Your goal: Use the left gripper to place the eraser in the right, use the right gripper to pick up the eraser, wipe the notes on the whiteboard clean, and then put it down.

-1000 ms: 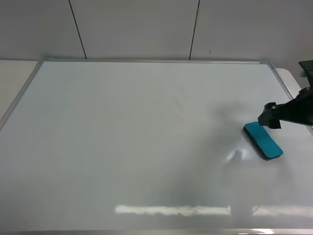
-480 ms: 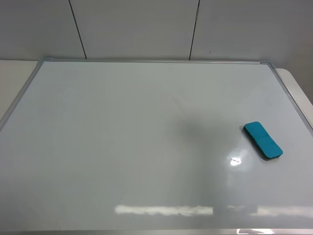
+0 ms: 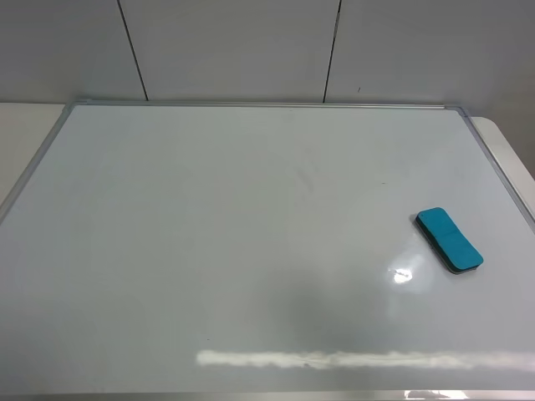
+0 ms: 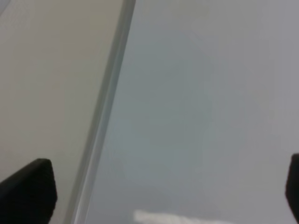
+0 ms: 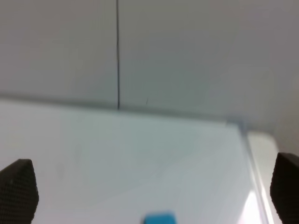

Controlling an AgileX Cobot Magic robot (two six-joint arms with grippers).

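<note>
The teal-blue eraser [image 3: 450, 240] lies flat on the right side of the whiteboard [image 3: 209, 251], aslant, with nothing holding it. Its end also shows at the edge of the right wrist view [image 5: 159, 218]. No notes show on the board; its surface looks plain white with faint smears. Neither arm appears in the exterior high view. My left gripper [image 4: 159, 186] is open above the board's left frame, only its fingertips [image 4: 29, 189] showing. My right gripper [image 5: 149, 191] is open and empty, raised, facing the board's far right corner.
The silver frame [image 3: 251, 104] runs around the board. Pale wall panels [image 3: 234, 50] with dark seams stand behind it. A cream table edge [image 3: 25, 134] shows at the left and a white edge [image 3: 510, 154] at the right.
The right gripper stood by the eraser's far end one second ago and has pulled out of the exterior view. The eraser has stayed in place. A shadow has drifted across the board.
</note>
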